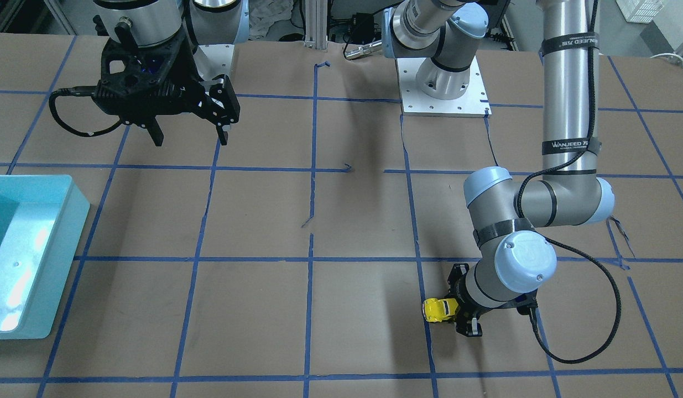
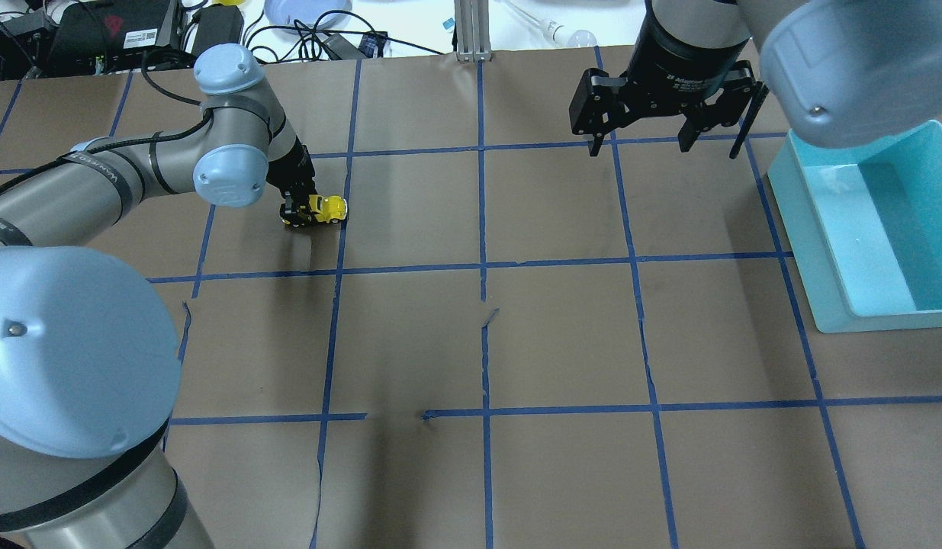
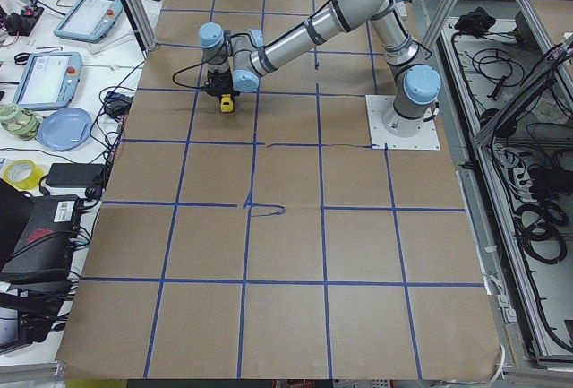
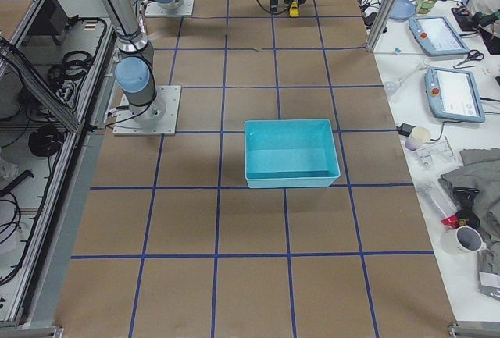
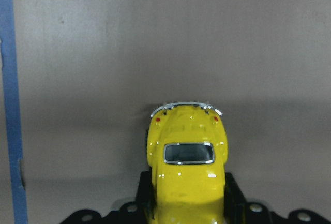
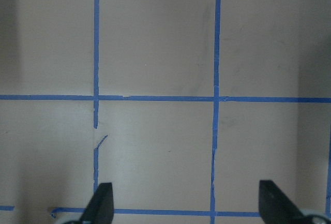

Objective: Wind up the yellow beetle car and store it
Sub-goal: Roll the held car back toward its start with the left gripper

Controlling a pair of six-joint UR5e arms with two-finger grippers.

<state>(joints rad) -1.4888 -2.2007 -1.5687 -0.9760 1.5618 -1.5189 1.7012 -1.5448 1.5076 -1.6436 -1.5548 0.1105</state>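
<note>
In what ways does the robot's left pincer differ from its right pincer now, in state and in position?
The left black two-finger pincer is shut on the small glossy yellow beetle toy car; the right black two-finger pincer is open and holds nothing. The left pincer is low, at the brown paper-covered table; the right pincer hangs above it. Both look the same type.

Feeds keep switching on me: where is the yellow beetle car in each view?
Front-facing: yellow beetle car lower right.
Overhead: car upper left.
Exterior left: car upper left.
Exterior right: car top centre.
Left wrist: car bottom centre.
Right wrist: not in it.
Landmark: left gripper gripping it.
</note>
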